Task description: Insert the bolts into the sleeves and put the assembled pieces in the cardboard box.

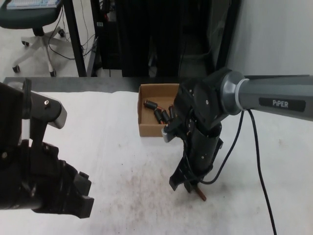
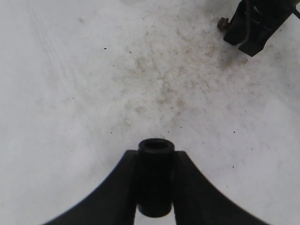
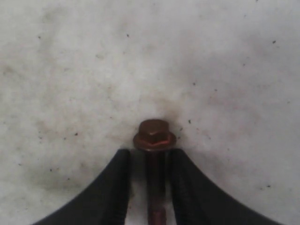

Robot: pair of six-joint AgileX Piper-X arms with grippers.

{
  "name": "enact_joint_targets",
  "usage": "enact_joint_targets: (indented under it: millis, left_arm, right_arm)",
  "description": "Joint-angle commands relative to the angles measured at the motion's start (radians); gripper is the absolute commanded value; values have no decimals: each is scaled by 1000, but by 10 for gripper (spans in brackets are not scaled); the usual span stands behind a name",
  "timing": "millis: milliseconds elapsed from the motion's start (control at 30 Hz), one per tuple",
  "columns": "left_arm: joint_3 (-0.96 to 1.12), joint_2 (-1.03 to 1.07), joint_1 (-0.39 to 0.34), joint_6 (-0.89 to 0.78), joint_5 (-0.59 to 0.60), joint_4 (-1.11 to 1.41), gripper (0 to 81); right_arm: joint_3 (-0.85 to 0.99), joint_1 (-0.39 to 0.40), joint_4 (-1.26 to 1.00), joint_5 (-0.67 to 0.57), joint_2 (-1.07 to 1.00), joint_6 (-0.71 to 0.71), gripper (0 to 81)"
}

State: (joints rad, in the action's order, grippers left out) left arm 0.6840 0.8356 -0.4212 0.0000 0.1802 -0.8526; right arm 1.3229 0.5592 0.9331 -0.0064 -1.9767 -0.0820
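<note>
gripping a black sleeve point(image 2: 156, 183) in the left jaws above the tabletop point(image 1: 122, 161), open end outward, and pinching a bolt point(image 3: 154, 140) by its shank in the right jaws, head down by the tabletop, near the box point(image 1: 149, 130) with pieces point(image 1: 159, 115) inside.

Bolt point(image 3: 154, 136): reddish-brown metal, dull sheen on the hex head. Sleeve point(image 2: 156, 180): black, matt, smooth wall. Cardboard box point(image 1: 149, 130): brown card, matt. Bench cover point(image 2: 70, 93): white, matt, finely textured, soiled with brown smears and dark specks. Right arm housing point(image 1: 274, 95): grey, smooth, satin finish.
</note>
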Motion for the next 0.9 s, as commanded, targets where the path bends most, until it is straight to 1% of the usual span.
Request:
enact_joint_targets:
  millis: [0,167,233,367,433,467,600,700,800,867]
  left_arm:
    - [11,-6,2,-12,-6,3,3]
    - [11,-6,2,-12,-6,3,3]
    - [11,-6,2,-12,-10,3,3]
    - [11,-6,2,-12,-15,3,3]
    - [11,-6,2,-12,-15,3,3]
    - [11,-6,2,-12,-15,3,3]
    - [11,-6,2,-12,-15,3,3]
    - [11,-6,2,-12,-15,8,3]
    - [11,-13,2,-12,-2,29,3]
    - [11,-19,2,-9,22,53,3]
  right_arm:
    - [-4,-4,16,-7,-19,-9,279]
    - [-4,-4,-15,-7,-24,-9,279]
    - [-4,-4,-41,-7,-24,-9,264]
    - [-4,-4,-70,-7,-24,-9,165]
    - [-4,-4,-71,-7,-24,-9,76]
    - [-4,-4,-71,-10,-24,-9,13]
    - [-4,-4,-65,-7,-24,-4,8]
    - [11,-7,-44,-26,-7,82,8]
    - [15,-26,-84,-108,74,179,8]
    - [15,-54,-132,-172,151,254,8]
